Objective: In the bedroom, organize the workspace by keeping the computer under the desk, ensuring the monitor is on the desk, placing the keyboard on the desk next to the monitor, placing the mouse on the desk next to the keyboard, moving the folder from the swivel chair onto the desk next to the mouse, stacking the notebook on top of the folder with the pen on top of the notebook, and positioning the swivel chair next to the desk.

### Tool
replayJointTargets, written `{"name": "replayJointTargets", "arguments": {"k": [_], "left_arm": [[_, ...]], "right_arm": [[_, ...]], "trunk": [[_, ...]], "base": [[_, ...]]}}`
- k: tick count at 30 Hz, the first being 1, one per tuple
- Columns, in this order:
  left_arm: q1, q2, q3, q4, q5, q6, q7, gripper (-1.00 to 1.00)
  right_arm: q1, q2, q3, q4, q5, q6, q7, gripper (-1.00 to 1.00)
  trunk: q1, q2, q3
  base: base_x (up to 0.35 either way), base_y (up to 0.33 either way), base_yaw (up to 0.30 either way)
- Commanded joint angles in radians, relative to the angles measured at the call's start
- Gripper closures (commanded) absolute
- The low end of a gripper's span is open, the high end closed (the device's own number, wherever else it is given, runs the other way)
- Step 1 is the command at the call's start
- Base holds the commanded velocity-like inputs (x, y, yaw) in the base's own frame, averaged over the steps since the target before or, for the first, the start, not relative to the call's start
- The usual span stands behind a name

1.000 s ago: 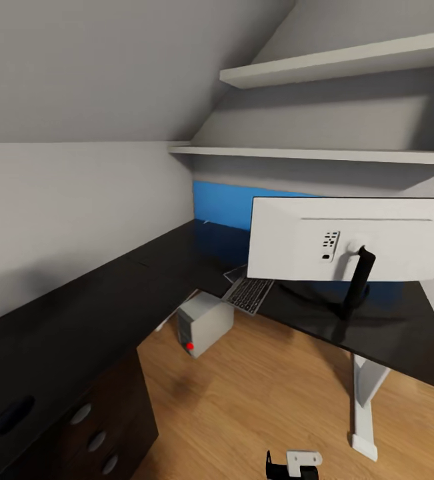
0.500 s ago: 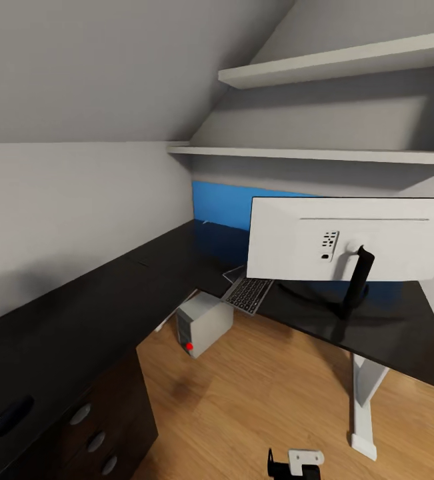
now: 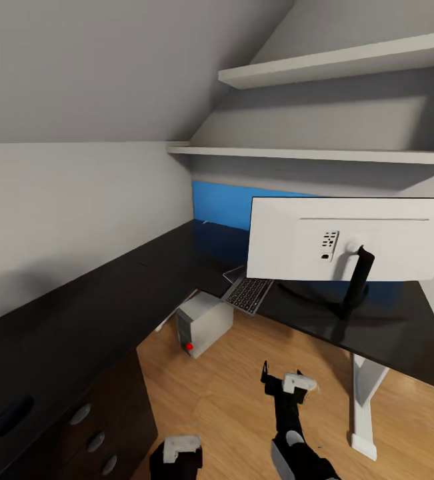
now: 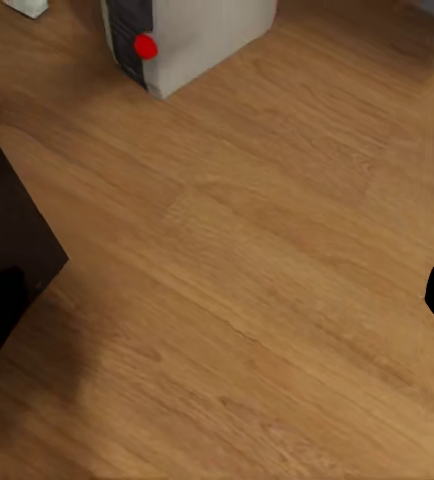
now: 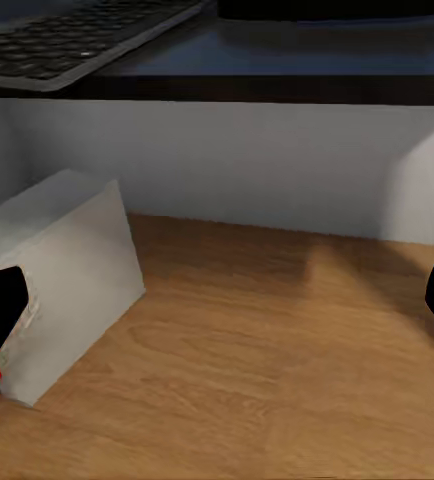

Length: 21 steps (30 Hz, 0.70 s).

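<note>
Your right gripper (image 3: 282, 385) is raised over the floor (image 3: 257, 400) with its fingers spread and nothing between them, pointing toward the bench (image 3: 177, 257); your left gripper (image 3: 177, 460) sits low at the near side of the bench's drawers (image 3: 97, 440), and from the wrist view its fingers look spread too, with bare floor between them. The monitor (image 3: 350, 240) stands on the bench with its white back to you, and the keyboard (image 3: 249, 295) lies on the bench just beside the monitor, its near end at the bench edge. The computer (image 3: 205, 323) sits on the floor partly under the bench, below the keyboard. The main risk, as I judge it, is that right arm: if you reach on for the keyboard it could clip the bench edge or nudge the keyboard off — it already lies close to the lip. A wide swing near the monitor's stand (image 3: 358, 280) could rock the screen. Driving closer could also bump the computer or the bench's white leg (image 3: 363, 400). The bench top is glossy black, so things may slide on it. The room is tight — a sloped ceiling, shelves (image 3: 337, 63) above the bench, a blue panel (image 3: 220, 203) behind it, wood flooring.
</note>
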Motion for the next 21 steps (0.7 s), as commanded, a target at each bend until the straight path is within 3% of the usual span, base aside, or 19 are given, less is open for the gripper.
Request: {"name": "replayJointTargets", "arguments": {"k": [1, 3, 4, 5, 6, 7, 9, 10, 12, 14, 15, 16, 19, 21], "left_arm": [[-0.001, 0.002, -0.003, -0.053, 0.023, 0.062, 0.019, -1.00], [0.000, 0.002, -0.001, -0.149, 0.061, 0.179, 0.043, -1.00], [0.000, 0.002, 0.001, -0.174, 0.072, 0.202, 0.049, -1.00], [0.000, 0.003, 0.005, -0.224, 0.092, 0.237, 0.064, -1.00], [0.000, 0.003, 0.008, -0.249, 0.101, 0.250, 0.073, -1.00], [0.000, 0.003, 0.017, -0.299, 0.119, 0.272, 0.091, -1.00], [0.000, 0.003, 0.030, -0.349, 0.139, 0.291, 0.112, -1.00], [0.000, 0.002, 0.038, -0.372, 0.148, 0.302, 0.122, -1.00], [0.000, -0.001, 0.053, -0.426, 0.176, 0.340, 0.155, -1.00], [0.000, -0.012, 0.060, -0.465, 0.202, 0.376, 0.198, -1.00], [0.000, -0.019, 0.061, -0.472, 0.206, 0.381, 0.206, -1.00], [0.000, -0.036, 0.063, -0.485, 0.213, 0.388, 0.217, -1.00], [0.000, -0.049, 0.071, -0.526, 0.220, 0.394, 0.229, -1.00], [0.000, -0.049, 0.076, -0.536, 0.232, 0.395, 0.233, -1.00]], "right_arm": [[-0.018, 0.010, -0.004, -0.007, -0.055, 0.020, 0.021, -1.00], [-0.047, 0.011, -0.004, -0.035, -0.180, 0.086, 0.094, -1.00], [-0.051, 0.011, -0.004, -0.047, -0.214, 0.109, 0.116, -1.00], [-0.058, 0.011, -0.004, -0.075, -0.285, 0.166, 0.163, -1.00], [-0.061, 0.011, -0.004, -0.093, -0.323, 0.198, 0.186, -1.00], [-0.064, 0.011, -0.004, -0.129, -0.403, 0.266, 0.233, -1.00], [-0.067, 0.011, -0.006, -0.165, -0.487, 0.336, 0.278, -1.00], [-0.068, 0.011, -0.006, -0.195, -0.574, 0.402, 0.318, -1.00], [-0.069, 0.011, -0.007, -0.220, -0.658, 0.461, 0.353, -1.00], [-0.070, -0.017, -0.006, -0.261, -0.811, 0.557, 0.416, -1.00], [-0.070, -0.026, -0.006, -0.268, -0.845, 0.577, 0.431, -1.00], [-0.070, -0.043, -0.005, -0.279, -0.906, 0.611, 0.462, -1.00], [-0.069, -0.067, -0.002, -0.291, -0.979, 0.656, 0.519, -1.00], [-0.068, -0.080, -0.001, -0.295, -0.995, 0.667, 0.550, -1.00]], "trunk": [[0.000, -0.001, -0.001], [0.000, -0.001, -0.001], [0.000, -0.001, -0.001], [0.000, -0.001, -0.001], [0.000, -0.001, -0.001], [0.004, -0.008, -0.004], [0.011, -0.022, -0.011], [0.015, -0.029, -0.014], [0.023, -0.043, -0.020], [0.031, -0.057, -0.026], [0.034, -0.064, -0.029], [0.038, -0.071, -0.032], [0.050, -0.092, -0.042], [0.057, -0.106, -0.048]], "base": [[0.000, 0.000, 0.000], [0.000, 0.000, 0.000], [0.000, 0.000, 0.000], [0.000, 0.000, 0.000], [0.000, 0.000, 0.000], [0.000, 0.000, 0.000], [0.000, 0.000, 0.000], [0.000, 0.000, 0.000], [0.000, 0.000, 0.000], [0.000, 0.000, 0.000], [0.000, 0.000, 0.000], [0.000, 0.000, 0.000], [0.000, 0.000, 0.000], [0.000, 0.000, 0.000]]}}
